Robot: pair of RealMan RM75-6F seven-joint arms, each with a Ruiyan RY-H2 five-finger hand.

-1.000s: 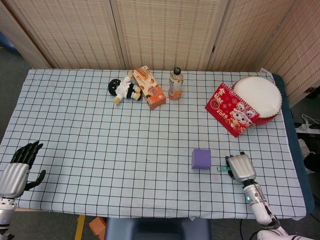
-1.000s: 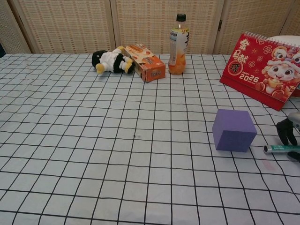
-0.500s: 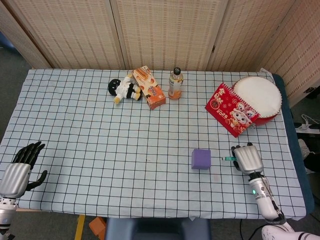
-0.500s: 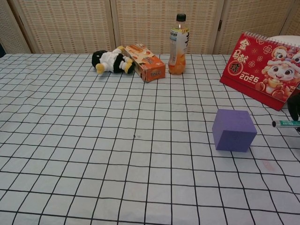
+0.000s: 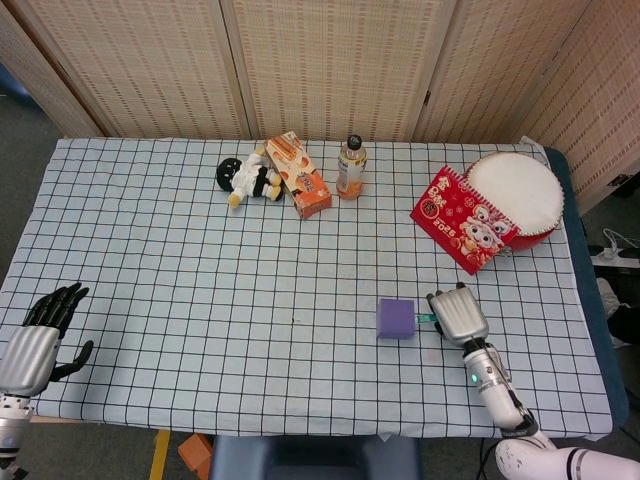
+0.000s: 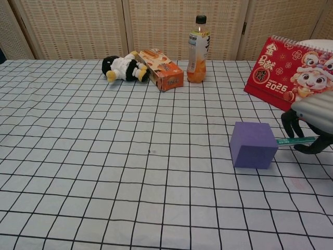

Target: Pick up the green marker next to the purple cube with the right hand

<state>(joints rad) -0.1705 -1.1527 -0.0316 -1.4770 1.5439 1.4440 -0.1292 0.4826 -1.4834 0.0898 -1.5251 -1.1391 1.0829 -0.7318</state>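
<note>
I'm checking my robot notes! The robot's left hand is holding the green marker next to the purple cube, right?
Not quite: it's the right hand holding the green marker next to the purple cube, as the chest view shows. The left hand holds nothing.

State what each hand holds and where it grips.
The right hand holds the green marker by its right end; the free tip reaches the purple cube. The left hand holds nothing, fingers apart.
</note>
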